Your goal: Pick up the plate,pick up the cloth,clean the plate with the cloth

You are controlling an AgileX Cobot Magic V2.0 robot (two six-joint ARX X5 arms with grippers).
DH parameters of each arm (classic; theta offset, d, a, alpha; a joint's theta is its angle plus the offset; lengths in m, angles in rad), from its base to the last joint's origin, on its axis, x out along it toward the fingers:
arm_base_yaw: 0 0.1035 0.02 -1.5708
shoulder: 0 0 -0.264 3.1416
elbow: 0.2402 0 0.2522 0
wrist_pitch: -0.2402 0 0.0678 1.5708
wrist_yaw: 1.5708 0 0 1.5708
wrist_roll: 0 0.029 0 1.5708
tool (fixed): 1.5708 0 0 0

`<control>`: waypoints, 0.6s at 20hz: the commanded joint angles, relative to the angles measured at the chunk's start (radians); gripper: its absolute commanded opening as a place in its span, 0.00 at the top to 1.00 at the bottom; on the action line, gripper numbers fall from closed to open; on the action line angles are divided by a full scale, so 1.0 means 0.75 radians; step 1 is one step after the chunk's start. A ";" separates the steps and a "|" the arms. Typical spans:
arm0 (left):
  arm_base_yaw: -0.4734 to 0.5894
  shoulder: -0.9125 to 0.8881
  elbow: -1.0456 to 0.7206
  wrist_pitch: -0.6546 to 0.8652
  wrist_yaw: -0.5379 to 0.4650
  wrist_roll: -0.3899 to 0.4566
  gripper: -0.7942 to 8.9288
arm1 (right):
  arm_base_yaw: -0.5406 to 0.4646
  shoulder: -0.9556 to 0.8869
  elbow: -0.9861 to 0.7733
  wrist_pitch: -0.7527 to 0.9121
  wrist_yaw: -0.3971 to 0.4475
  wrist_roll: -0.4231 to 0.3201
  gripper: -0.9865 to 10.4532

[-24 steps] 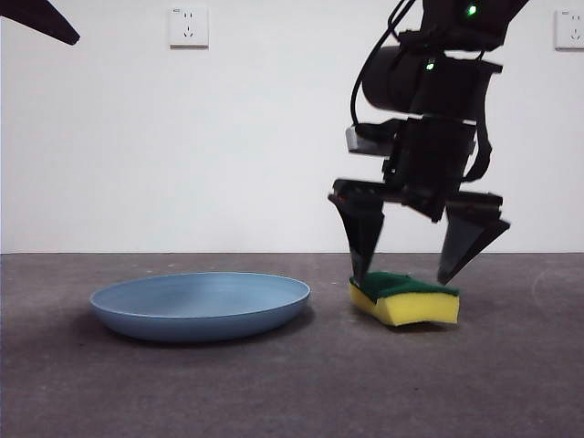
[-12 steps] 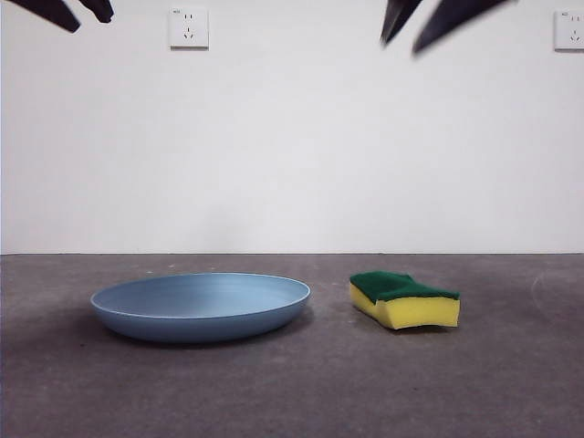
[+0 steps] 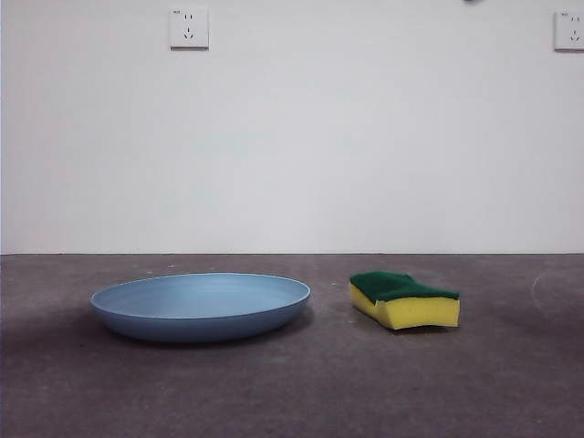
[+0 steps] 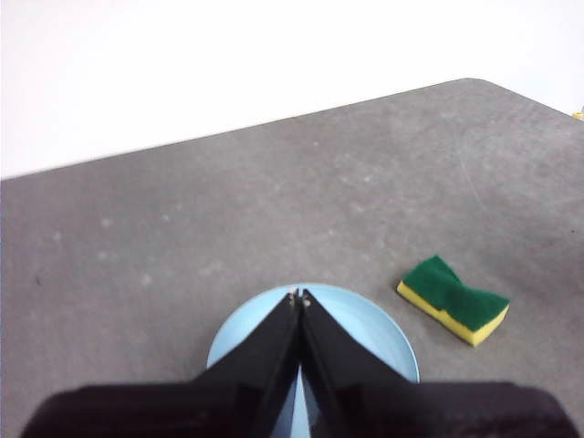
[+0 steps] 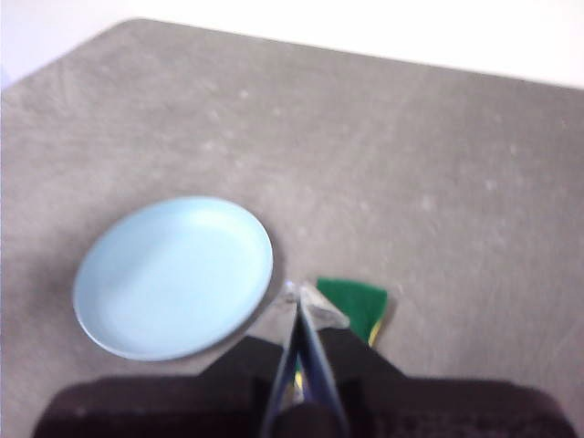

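The light-blue plate (image 3: 201, 306) lies flat on the grey table, left of centre. The cloth, a yellow sponge with a green top (image 3: 404, 299), rests on the table just to the plate's right, apart from it. Neither gripper shows in the front view. The left gripper (image 4: 298, 297) hangs high above the plate (image 4: 374, 342), jaws shut and empty, with the sponge (image 4: 453, 299) off to one side. The right gripper (image 5: 299, 297) is also raised high, jaws together and empty, over the gap between the plate (image 5: 173, 274) and the sponge (image 5: 356, 299).
A white wall with two power sockets (image 3: 188, 27) stands behind the table. The table's rounded corners show in both wrist views.
The right gripper, which stood open around the sponge, has risen out of the front view and shut. The left gripper's tip has left the top corner. Plate and sponge have not moved.
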 commanded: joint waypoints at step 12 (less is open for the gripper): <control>-0.005 -0.001 -0.231 -0.092 0.004 -0.175 0.92 | 0.003 -0.028 -0.150 -0.053 0.002 0.031 0.91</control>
